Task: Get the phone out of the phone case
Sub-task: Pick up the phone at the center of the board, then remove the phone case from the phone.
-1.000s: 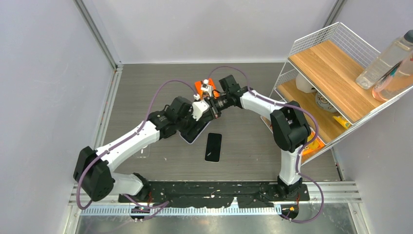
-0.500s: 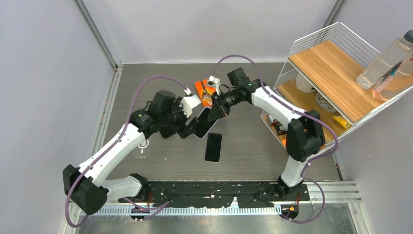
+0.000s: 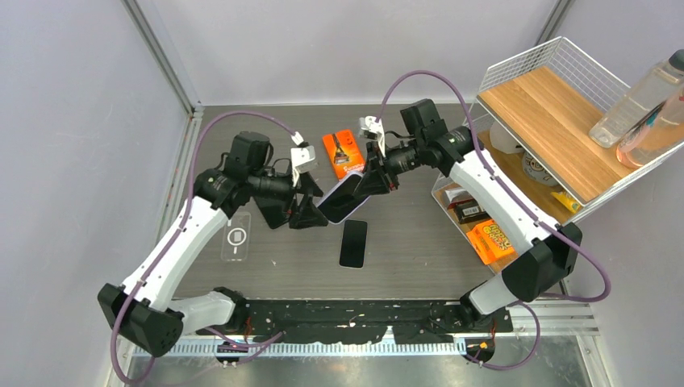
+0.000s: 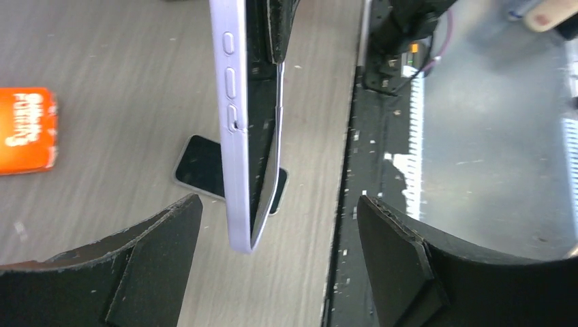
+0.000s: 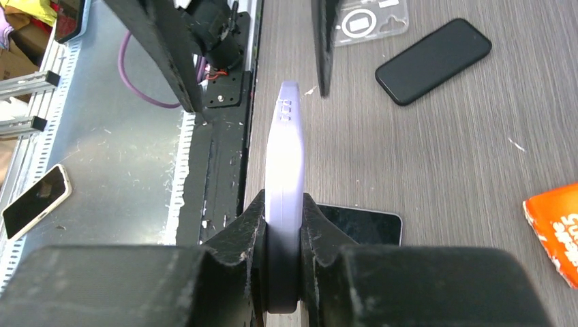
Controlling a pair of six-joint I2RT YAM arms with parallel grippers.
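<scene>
The lavender phone case (image 3: 340, 197) hangs tilted above the table, its front toward the top camera. My right gripper (image 3: 375, 179) is shut on its upper end, fingers pressed on both faces (image 5: 283, 218). In the left wrist view the case (image 4: 235, 136) stands upright, and the phone (image 4: 267, 194) inside shows a silver edge lifted off the case at the lower corner. My left gripper (image 3: 305, 207) is open just left of the case. The case's lower end sits between its pads (image 4: 160, 252), nearer the left one, touching neither.
A bare black phone (image 3: 352, 243) lies on the table under the case, and another dark phone (image 5: 433, 61) lies nearer the left arm. A clear case (image 3: 236, 237) lies at the left and an orange packet (image 3: 342, 153) behind. The wire shelf (image 3: 556, 113) stands at the right.
My left gripper has opened wide and risen beside the case. The right arm has carried the case up and slightly right.
</scene>
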